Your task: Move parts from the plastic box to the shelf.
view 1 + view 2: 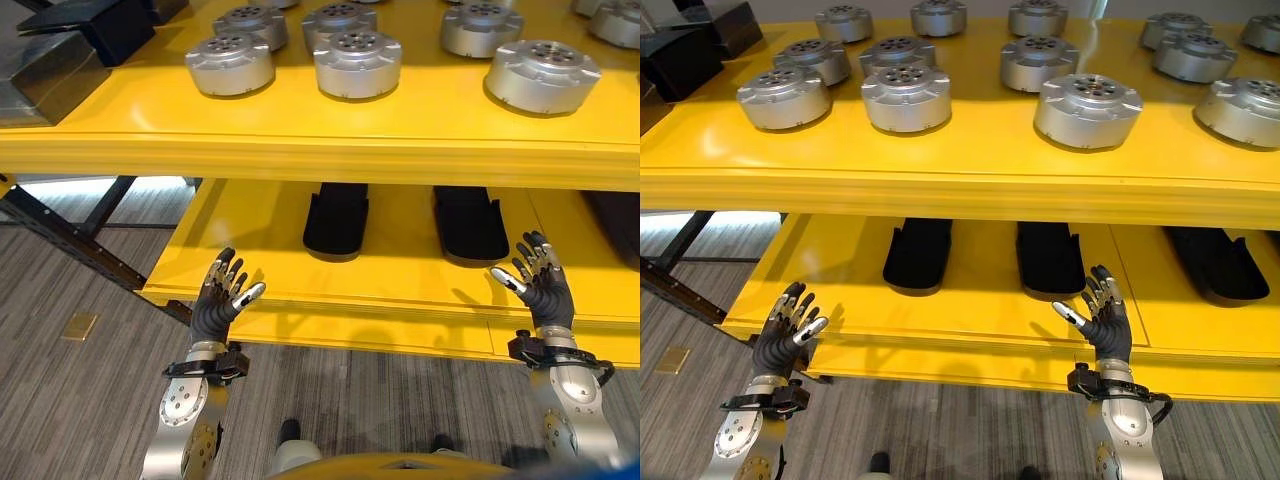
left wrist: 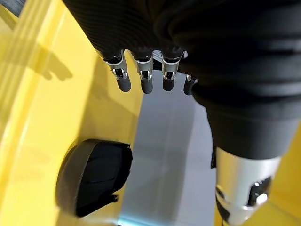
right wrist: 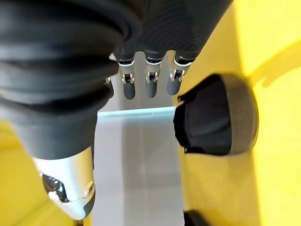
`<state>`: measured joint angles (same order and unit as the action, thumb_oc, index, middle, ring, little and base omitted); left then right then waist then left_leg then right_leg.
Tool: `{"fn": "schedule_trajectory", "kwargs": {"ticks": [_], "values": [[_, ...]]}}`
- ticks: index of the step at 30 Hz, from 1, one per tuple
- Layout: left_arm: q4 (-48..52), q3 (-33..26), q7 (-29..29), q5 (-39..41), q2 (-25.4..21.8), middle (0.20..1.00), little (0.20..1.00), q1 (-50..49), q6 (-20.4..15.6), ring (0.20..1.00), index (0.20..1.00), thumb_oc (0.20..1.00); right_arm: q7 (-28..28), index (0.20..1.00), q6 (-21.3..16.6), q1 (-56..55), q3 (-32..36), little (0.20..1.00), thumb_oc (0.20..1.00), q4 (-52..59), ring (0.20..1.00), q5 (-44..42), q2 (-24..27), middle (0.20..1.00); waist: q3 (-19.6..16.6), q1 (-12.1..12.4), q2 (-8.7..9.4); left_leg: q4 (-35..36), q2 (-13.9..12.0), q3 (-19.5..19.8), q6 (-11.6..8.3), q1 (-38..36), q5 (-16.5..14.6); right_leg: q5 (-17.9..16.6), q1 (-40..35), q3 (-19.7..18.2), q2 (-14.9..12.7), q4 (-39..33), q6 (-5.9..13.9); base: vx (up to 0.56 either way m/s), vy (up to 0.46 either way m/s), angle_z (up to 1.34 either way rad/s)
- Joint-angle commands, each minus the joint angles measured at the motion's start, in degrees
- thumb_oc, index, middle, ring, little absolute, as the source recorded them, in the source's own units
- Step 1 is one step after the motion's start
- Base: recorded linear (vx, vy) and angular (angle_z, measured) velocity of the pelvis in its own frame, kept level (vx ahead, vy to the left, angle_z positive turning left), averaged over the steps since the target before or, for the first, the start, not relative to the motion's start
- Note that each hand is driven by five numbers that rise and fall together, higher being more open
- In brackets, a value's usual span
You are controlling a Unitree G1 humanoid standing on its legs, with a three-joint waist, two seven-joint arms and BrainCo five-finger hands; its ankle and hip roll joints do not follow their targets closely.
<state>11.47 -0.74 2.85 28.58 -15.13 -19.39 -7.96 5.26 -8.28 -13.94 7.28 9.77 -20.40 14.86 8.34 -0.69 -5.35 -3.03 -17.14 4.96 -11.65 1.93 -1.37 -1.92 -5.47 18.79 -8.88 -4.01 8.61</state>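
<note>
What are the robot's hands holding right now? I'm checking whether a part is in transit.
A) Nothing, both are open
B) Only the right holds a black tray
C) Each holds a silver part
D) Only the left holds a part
A: the left hand and right hand are raised with straight fingers before the lower shelf, empty, while the silver parts sit on the upper shelf.

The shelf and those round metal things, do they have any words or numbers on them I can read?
No words, numbers or signs can be read.
The yellow shelf is plain.
The round metal parts show only holes on top, no print.
The black pads underneath are blank.
The left hand and right hand, both open and holding nothing, carry no readable label.
</note>
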Motion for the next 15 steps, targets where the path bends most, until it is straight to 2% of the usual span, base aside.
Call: {"fn": "schedule_trajectory", "kwargs": {"ticks": [1,2,3,4,5,7,8,9,10,11,12,13,14,15], "values": [[0.1,-2.5,-1.3,0.6,-0.4,1.000,1.000,1.6,-2.1,1.000,1.000,1.000,0.9,1.000,-2.9,2.3,5.2,1.000,1.000,2.7,1.000,0.9,2.1,1.000,1.4,-0.3,-0.99,2.9,-2.6,0.3,0.31,0.7,13.2,12.8,1.0,-1.1,4.2,10.1,-6.33,-0.03,-0.118,-0.07],[0.1,-2.5,-1.3,0.6,-0.4,1.000,1.000,1.6,-2.1,1.000,1.000,1.000,0.9,1.000,-2.9,2.2,5.2,1.000,1.000,2.8,1.000,0.9,2.1,1.000,1.4,-0.3,-1.08,2.9,-2.7,0.3,0.26,0.7,13.3,12.7,0.9,-1.0,4.3,10.0,-6.38,-0.05,-0.124,-0.09],[0.0,-2.0,-1.4,0.6,-0.4,1.000,1.000,2.0,-1.9,1.000,1.000,1.000,1.8,1.000,-3.1,2.3,6.0,1.000,1.000,2.9,1.000,1.6,2.3,1.000,2.1,-0.4,-0.95,1.9,-2.8,0.4,0.25,1.6,14.6,12.5,0.9,-0.7,4.5,9.7,-6.65,-0.08,-0.083,-0.06],[-0.1,-1.5,-1.8,0.6,-0.4,1.000,1.000,2.4,-1.6,1.000,1.000,1.000,2.7,1.000,-3.3,2.4,7.1,1.000,1.000,3.2,1.000,2.2,2.4,1.000,3.0,-0.8,-0.38,0.1,-2.3,-0.7,1.27,2.7,13.8,12.3,0.8,-0.2,4.2,9.2,-6.90,-0.10,-0.171,-0.02],[-0.4,-0.9,-2.1,0.8,-0.4,1.000,1.000,2.3,-1.9,1.000,1.000,1.000,3.0,1.000,-3.6,2.2,7.8,1.000,1.000,3.2,1.000,3.5,3.0,1.000,3.8,-0.8,0.81,-1.6,0.7,-0.7,2.63,3.1,9.6,11.9,0.6,-0.5,3.9,7.8,-6.77,-0.05,-0.150,0.10],[-0.4,-0.8,-2.1,0.5,-0.5,1.000,1.000,2.6,-2.1,1.000,1.000,1.000,3.0,1.000,-3.8,2.7,7.6,1.000,1.000,2.7,1.000,4.2,3.1,1.000,4.0,0.2,1.92,-2.2,7.7,3.9,4.20,3.6,4.8,10.3,0.8,-2.5,4.0,6.2,-6.28,0.02,-0.106,0.12],[-0.4,-0.8,-2.1,0.5,-0.5,1.000,1.000,2.7,-2.1,1.000,1.000,1.000,3.0,1.000,-3.8,2.7,7.6,1.000,1.000,2.7,1.000,4.2,3.0,1.000,4.0,0.1,1.99,-2.4,7.9,3.9,4.36,3.9,5.0,10.1,0.9,-2.4,3.9,6.0,-6.16,0.02,-0.118,-0.28],[0.2,-1.5,-2.3,-0.1,-0.7,1.000,1.000,3.0,-2.1,1.000,1.000,1.000,1.5,1.000,-3.8,4.0,6.0,1.000,1.000,1.2,1.000,3.0,2.2,1.000,3.8,1.2,4.55,-4.2,18.6,10.9,7.86,5.8,0.2,7.8,2.9,-6.8,4.7,4.6,-5.96,0.00,-0.053,-0.39],[0.4,-1.7,-2.3,-0.4,-0.9,1.000,1.000,3.2,-2.1,1.000,1.000,1.000,1.1,1.000,-3.8,4.4,5.1,1.000,1.000,0.6,1.000,2.6,2.0,1.000,3.9,1.7,5.11,-4.9,21.3,13.8,8.69,6.3,-0.2,7.5,3.7,-8.5,4.9,4.9,-5.89,0.02,-0.058,-0.70],[0.3,-1.8,-2.3,-0.4,-1.0,1.000,1.000,3.3,-2.1,1.000,1.000,1.000,1.1,1.000,-3.8,4.4,5.1,1.000,1.000,0.5,1.000,2.6,1.9,1.000,3.9,1.7,5.24,-5.2,21.4,13.6,8.81,6.5,-0.3,7.6,3.8,-8.6,4.8,5.0,-5.83,0.00,0.056,-1.31],[0.4,-2.0,-2.3,-0.5,-1.3,1.000,1.000,3.7,-2.2,1.000,1.000,1.000,0.8,1.000,-3.8,5.1,4.3,1.000,1.000,-0.2,1.000,2.0,2.0,1.000,4.3,2.0,5.66,-5.7,23.5,15.8,9.39,7.3,-0.3,7.6,4.9,-10.4,5.1,5.6,-5.70,0.00,0.099,-1.85],[0.6,-2.0,-2.3,-0.3,-1.4,1.000,1.000,3.5,-2.2,1.000,1.000,1.000,-0.2,1.000,-3.5,5.9,3.5,1.000,1.000,-0.2,1.000,0.7,1.8,1.000,4.4,1.5,5.75,-5.8,23.6,15.5,9.76,7.6,-0.4,7.9,5.9,-12.6,5.7,6.5,-5.60,0.00,0.095,-1.57],[0.5,-2.0,-2.3,-0.3,-1.4,1.000,1.000,3.5,-2.2,1.000,1.000,1.000,-0.2,1.000,-3.5,5.9,3.5,1.000,1.000,-0.2,1.000,0.7,1.8,1.000,4.4,1.7,5.77,-5.7,23.5,15.2,9.78,7.6,-0.4,7.9,6.0,-13.0,5.8,6.7,-5.61,0.04,0.183,-0.96],[0.2,-1.2,-2.4,0.1,-1.4,1.000,1.000,3.6,-2.3,1.000,1.000,1.000,-0.2,1.000,-3.3,5.5,3.1,1.000,1.000,-0.4,1.000,0.2,1.2,1.000,4.4,1.3,5.81,-4.5,22.6,12.9,10.42,6.6,0.1,7.8,6.4,-14.0,5.5,7.3,-5.53,0.05,0.187,-0.50]]}}
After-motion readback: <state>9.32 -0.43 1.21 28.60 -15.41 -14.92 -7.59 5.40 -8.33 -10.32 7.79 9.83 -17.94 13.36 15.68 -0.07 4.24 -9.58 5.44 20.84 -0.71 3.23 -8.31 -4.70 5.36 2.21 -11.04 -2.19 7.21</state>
